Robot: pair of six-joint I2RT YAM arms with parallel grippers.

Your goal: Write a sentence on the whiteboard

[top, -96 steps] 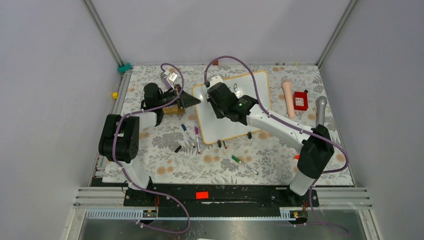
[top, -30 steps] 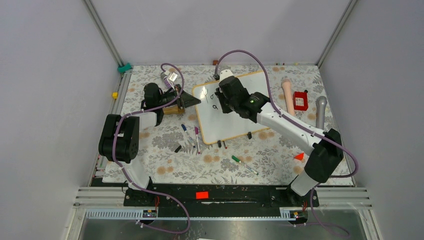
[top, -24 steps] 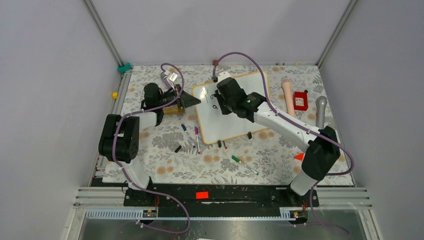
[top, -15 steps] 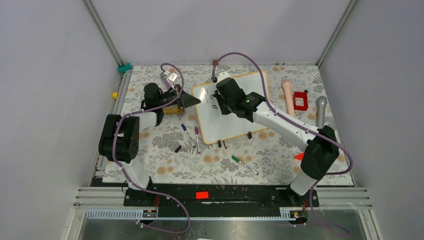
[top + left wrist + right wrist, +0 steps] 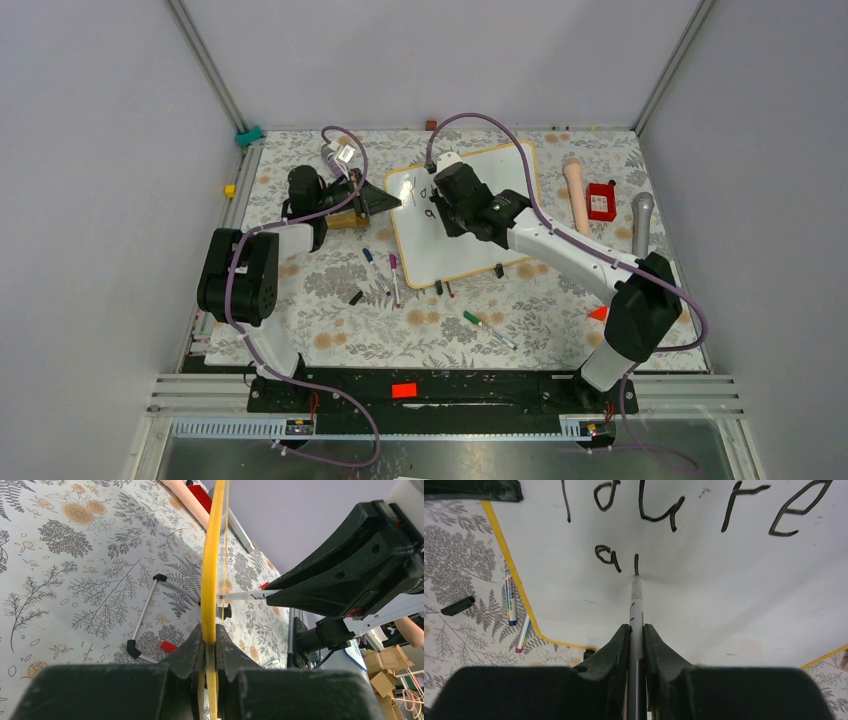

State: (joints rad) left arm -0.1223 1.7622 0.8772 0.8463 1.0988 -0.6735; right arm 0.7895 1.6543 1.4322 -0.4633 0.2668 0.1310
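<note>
The whiteboard lies tilted on the floral table; its yellow frame shows edge-on in the left wrist view. My left gripper is shut on the frame at the board's left corner. My right gripper is over the board's upper left, shut on a grey marker whose tip touches the white surface. The sentence reads "You're" on the top line, with "a" and one short vertical stroke below it.
Loose markers lie left of the board, a green one in front, small caps at its near edge. A pink cylinder, red box and grey cylinder lie at right.
My right gripper has slid slightly right across the board, under the first line. An "a" and a short stroke now stand below it. The left arm has not moved.
</note>
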